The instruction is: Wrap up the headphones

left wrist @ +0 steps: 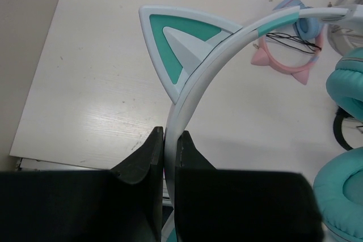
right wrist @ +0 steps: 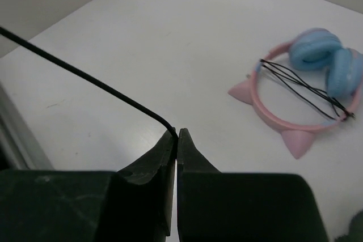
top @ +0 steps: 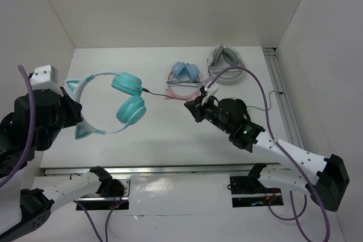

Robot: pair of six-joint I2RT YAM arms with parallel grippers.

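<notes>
Indoors, white table [top: 164,140], white walls [top: 170,4]; left gripper [left wrist: 169,140] tight on headphones [left wrist: 198,66], right gripper [right wrist: 176,135] tight on cable [right wrist: 85,77].

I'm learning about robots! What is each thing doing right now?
Teal cat-ear headphones: held up by the headband.
Thin black cable: pinched, pulled straight.
Pink cat-ear headphones with blue cups: lying flat, cord wound across.
Grey headphones: lying flat.
Left gripper: shut on headband.
Right gripper: shut on cable.
</notes>
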